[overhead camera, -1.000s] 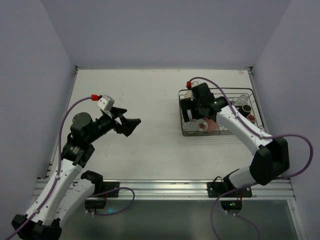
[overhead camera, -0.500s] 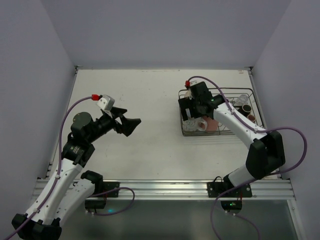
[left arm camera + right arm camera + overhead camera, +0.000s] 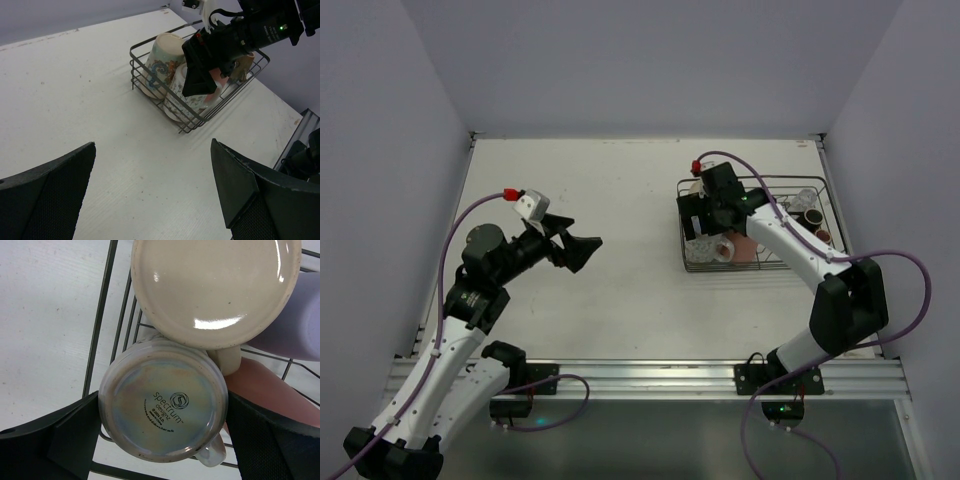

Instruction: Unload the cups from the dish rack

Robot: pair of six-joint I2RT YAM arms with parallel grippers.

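The dark wire dish rack (image 3: 762, 268) sits at the table's right. At its left end an iridescent handled mug (image 3: 162, 410) lies base-up beside a cream patterned cup (image 3: 215, 285). A lavender cup (image 3: 295, 325) and a salmon-red cup (image 3: 270, 395) lie to the right of them. Two small brown cups (image 3: 817, 218) and a clear glass (image 3: 805, 197) stand at the rack's right end. My right gripper (image 3: 708, 232) is open, with a finger (image 3: 65, 440) on each side of the iridescent mug and its tips hidden. My left gripper (image 3: 153, 144) is open and empty, hovering over bare table left of the rack (image 3: 150, 47).
Bare white table (image 3: 610, 190) stretches left of and in front of the rack. Grey walls close in the back and both sides. A metal rail (image 3: 650, 372) runs along the near edge by the arm bases.
My right gripper has shifted slightly back and left over the rack's left end, and its elbow has swung in. The left arm has not moved.
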